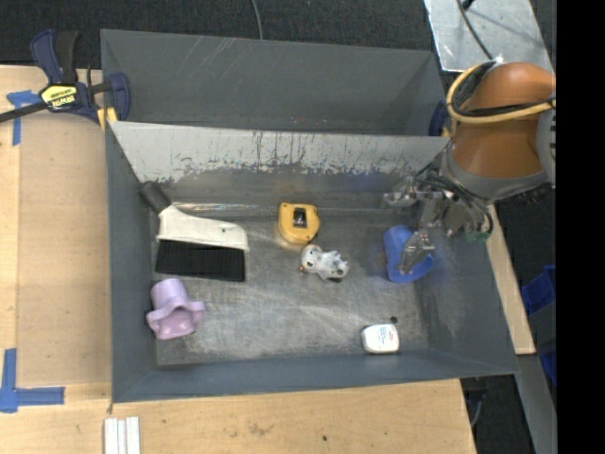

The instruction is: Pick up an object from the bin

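— Where is the gripper [419,244] now?

— At the right of the frame, hanging under the arm's orange cover [501,112]. It is low in the grey bin [284,353], right at a blue plastic piece [397,253].

— And where does that piece lie?

— On the bin floor by the right wall, about mid-height in the frame. The gripper's tip overlaps its upper right part; the rest sticks out to the lower left.

— Is it gripped?

— I cannot tell. From here I can't see whether the gripper is parted or closed.

— Anything close by?

— 3 things. A small white and grey toy [324,264] sits left of the blue piece. A yellow tape measure [298,222] lies just above the toy. A flat white thing [381,339] lies nearer the bottom edge. All are apart from the gripper.
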Action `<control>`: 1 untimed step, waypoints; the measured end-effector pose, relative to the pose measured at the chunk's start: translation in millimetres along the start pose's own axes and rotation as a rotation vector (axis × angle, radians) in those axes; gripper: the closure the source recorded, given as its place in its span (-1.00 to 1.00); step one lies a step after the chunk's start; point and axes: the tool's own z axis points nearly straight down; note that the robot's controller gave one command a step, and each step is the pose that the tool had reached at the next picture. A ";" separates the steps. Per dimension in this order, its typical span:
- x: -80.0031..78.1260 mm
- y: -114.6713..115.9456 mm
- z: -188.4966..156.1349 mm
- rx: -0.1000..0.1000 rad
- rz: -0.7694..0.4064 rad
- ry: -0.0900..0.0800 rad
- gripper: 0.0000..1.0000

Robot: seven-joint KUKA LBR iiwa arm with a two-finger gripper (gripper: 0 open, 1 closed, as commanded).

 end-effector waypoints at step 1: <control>-17.4 -41.2 61.3 -0.007 -0.298 -0.009 1.00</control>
